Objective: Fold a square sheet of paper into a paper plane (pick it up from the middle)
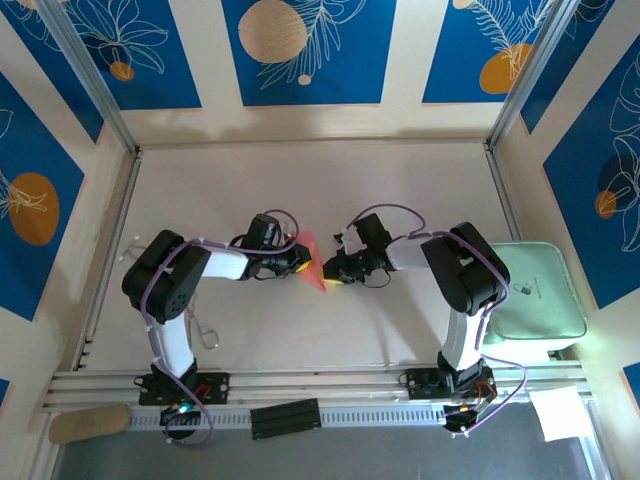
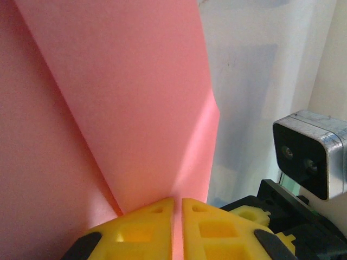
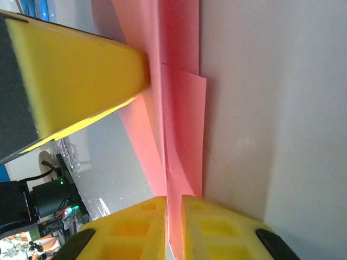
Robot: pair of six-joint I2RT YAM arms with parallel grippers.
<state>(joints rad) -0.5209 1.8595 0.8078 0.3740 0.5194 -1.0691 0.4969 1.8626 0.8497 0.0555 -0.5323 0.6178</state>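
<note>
On the left, the left gripper [image 2: 177, 210] had its yellow fingers pressed narrowly together on the square sheet of paper [image 2: 135, 97]. It pinched the sheet's near edge, so the pink-red paper rose straight out from between the fingertips and covered most of that wrist's view. A diagonal crease ran from the pinch toward the upper left, with one layer lying over another, so at least one fold looked done.

Seen from above, in the middle of the surface [image 1: 300, 190], the sheet appeared as a small red triangle with its point toward the arm bases. It sat between the two grippers, which met almost tip to tip. It seemed held up on edge rather than lying flat; whether any corner touched the surface could not be told.

To the right, the right gripper [image 3: 173, 211] was likewise closed down to a slit on the sheet. It gripped along a straight fold line, where a shorter flap lay beside a longer one. One finger of the left gripper stood just beside the sheet, above this pinch in that wrist's view.

As a judgement, the task sat somewhere in its middle. The sheet was picked up and creased into overlapping flaps, but it was not a narrow pointed dart. Further folds and pressing of creases remained. Far right, a pale green bin [image 1: 535, 290] lay well apart from both grippers.
</note>
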